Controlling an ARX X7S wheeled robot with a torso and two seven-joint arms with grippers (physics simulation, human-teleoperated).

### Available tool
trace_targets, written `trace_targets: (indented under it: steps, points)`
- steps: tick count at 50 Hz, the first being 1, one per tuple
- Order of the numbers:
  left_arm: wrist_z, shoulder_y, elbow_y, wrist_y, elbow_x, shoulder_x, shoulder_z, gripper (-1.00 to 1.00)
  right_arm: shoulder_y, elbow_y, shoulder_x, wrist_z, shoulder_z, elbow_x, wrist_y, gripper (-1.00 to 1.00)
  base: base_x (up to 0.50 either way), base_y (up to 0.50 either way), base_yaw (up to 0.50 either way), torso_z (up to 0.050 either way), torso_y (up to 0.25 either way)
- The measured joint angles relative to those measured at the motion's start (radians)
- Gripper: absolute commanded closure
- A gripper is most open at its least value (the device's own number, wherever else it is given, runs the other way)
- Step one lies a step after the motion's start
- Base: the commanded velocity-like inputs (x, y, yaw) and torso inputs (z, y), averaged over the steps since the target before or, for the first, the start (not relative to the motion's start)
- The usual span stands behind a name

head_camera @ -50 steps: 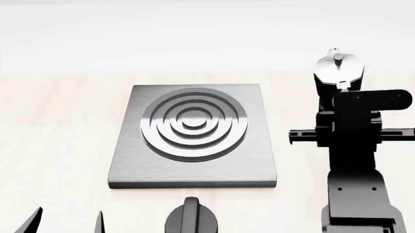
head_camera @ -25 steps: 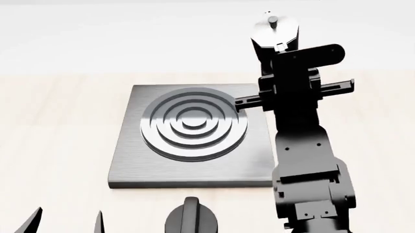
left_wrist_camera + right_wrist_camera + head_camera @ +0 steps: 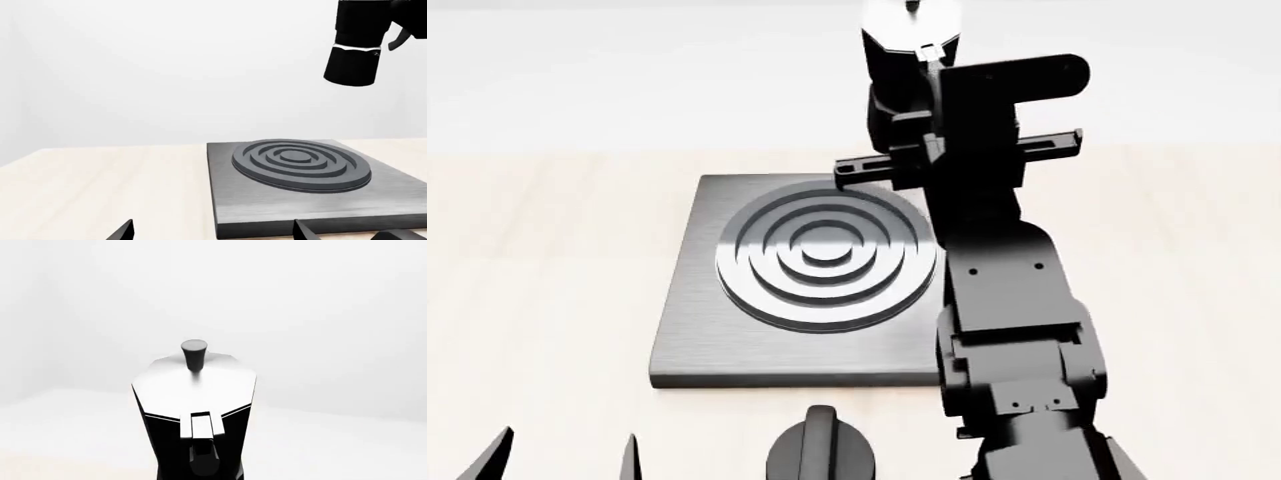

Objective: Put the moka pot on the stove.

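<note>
The moka pot (image 3: pixel 905 45), black and faceted with a silver lid and knob, hangs in the air over the far right edge of the stove (image 3: pixel 694 340). My right gripper (image 3: pixel 913 118) is shut on it from the right, on the handle side. The right wrist view shows the pot (image 3: pixel 193 405) close up; the fingers are hidden there. The left wrist view shows the pot (image 3: pixel 353 50) well above the stove (image 3: pixel 280 210), a grey plate with raised rings. My left gripper (image 3: pixel 561 462) is open and empty at the near left, low over the table (image 3: pixel 213 235).
A round black dial knob (image 3: pixel 821 450) lies on the table just in front of the stove. The right arm (image 3: pixel 1014 330) reaches across the stove's right edge. The light wooden table (image 3: pixel 547 250) extends to the left and right of the stove.
My right arm has swung left and upward with the moka pot, from beside the stove's right to above its far right edge. The left gripper has not moved.
</note>
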Motion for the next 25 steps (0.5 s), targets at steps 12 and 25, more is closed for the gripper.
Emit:
trace_targets:
  steps: [12, 25]
  points:
    - [-0.005, -0.001, -0.001, 0.002, -0.003, -0.003, 0.004, -1.0, 0.006, 0.0, -0.006, 0.011, -0.298, 0.339, -0.026, 1.0, 0.0, 0.0, 0.0, 0.0, 0.002]
    - [-0.009, -0.002, -0.001, 0.004, -0.007, -0.006, 0.009, -1.0, 0.017, -0.002, -0.007, 0.034, -0.685, 0.725, -0.069, 1.0, 0.0, 0.0, 0.0, 0.0, 0.001]
